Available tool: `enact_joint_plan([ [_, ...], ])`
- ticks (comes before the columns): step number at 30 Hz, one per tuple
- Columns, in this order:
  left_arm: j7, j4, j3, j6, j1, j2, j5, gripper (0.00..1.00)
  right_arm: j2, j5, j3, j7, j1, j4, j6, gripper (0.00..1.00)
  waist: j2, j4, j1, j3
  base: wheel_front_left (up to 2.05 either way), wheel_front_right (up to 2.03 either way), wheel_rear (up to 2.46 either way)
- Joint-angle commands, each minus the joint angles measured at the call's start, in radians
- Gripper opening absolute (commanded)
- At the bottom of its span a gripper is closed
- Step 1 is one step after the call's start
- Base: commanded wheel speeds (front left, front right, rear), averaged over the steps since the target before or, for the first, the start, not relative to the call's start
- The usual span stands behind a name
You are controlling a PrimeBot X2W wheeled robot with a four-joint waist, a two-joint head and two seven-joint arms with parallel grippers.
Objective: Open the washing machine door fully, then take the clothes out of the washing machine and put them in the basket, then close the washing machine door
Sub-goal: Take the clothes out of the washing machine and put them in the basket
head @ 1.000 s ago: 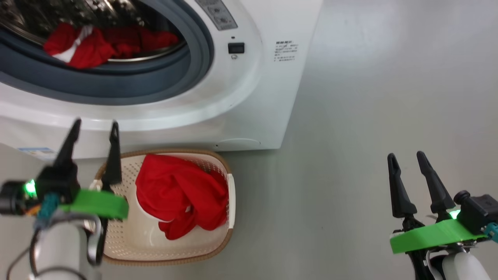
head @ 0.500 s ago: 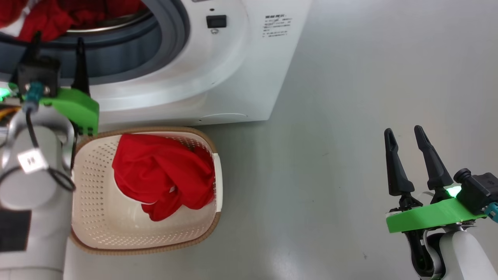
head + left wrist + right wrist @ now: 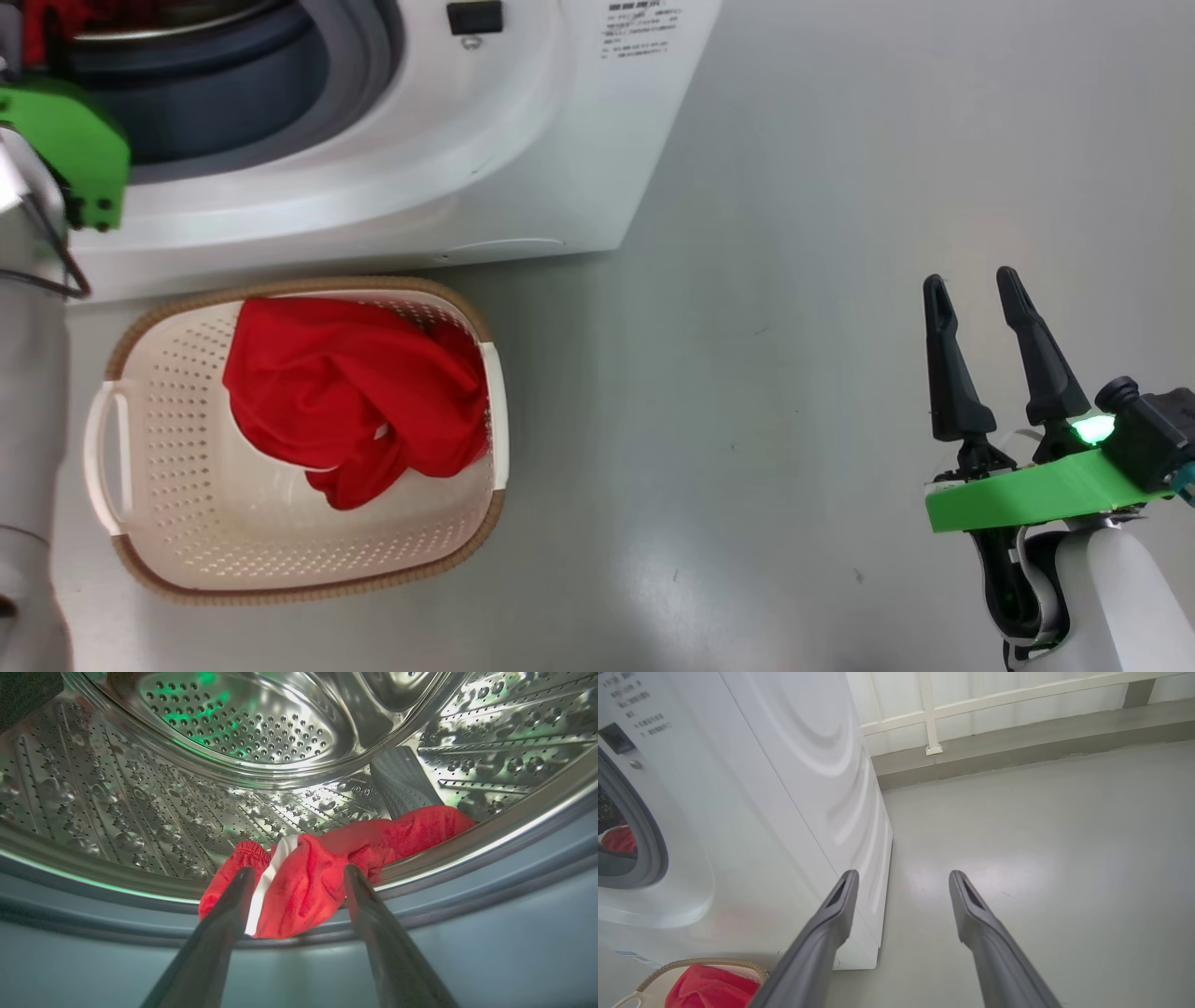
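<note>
At the mouth of the washing machine, the job looks about half done. One heap of the clothes lies in the basket, which stands on the floor just before the machine's front. A second red piece lies at the lip of the drum, spilling onto the grey gasket. The mouth is uncovered, so I judge the washing machine door swung aside. Lifting this piece out, dropping it in the basket and shutting the door are left to do.

The left claw reaches into the mouth with its fingers spread wide, gripping nothing. Its tips sit on either side of the red piece; whether they touch the cloth I cannot tell. The right claw hangs over bare floor, well apart from the basket, equally wide and empty.

The cloth is soft, crumpled and bright red, with a white stripe and a gathered cuff. The drum is polished steel, dimpled and pierced with small holes, and carries a ribbed grey paddle. The gasket is smooth matte rubber. The basket is cream plastic with perforated walls, rounded corners and a brown woven-look rim.
</note>
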Motion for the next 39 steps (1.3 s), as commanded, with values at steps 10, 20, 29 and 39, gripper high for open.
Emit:
enact_joint_plan([
  [10, 0.046, 0.097, -0.015, 0.032, -0.114, 0.101, 0.018, 1.0, -0.006, 0.018, 0.034, -0.006, -0.037, -0.028, 0.007, 1.0, -0.0001, -0.039, 0.0, 0.055, 0.0, 0.0, 0.0],
  [20, 0.09, 0.126, -0.034, 0.058, -0.139, 0.137, 0.016, 1.0, -0.006, 0.025, 0.045, -0.006, -0.045, -0.033, 0.007, 1.0, -0.0001, -0.068, 0.0, 0.078, 0.0, 0.0, 0.0],
  [29, 0.126, 0.135, -0.051, 0.077, -0.144, 0.156, 0.007, 0.63, -0.006, 0.029, 0.044, -0.006, -0.046, -0.038, 0.007, 1.0, -0.0001, -0.08, 0.0, 0.09, 0.0, 0.0, 0.0],
  [39, 0.108, 0.138, -0.059, 0.09, -0.123, 0.142, -0.018, 0.0, -0.006, 0.027, 0.041, -0.006, -0.046, -0.035, 0.007, 1.0, -0.0001, -0.071, 0.0, 0.078, 0.0, 0.0, 0.0],
])
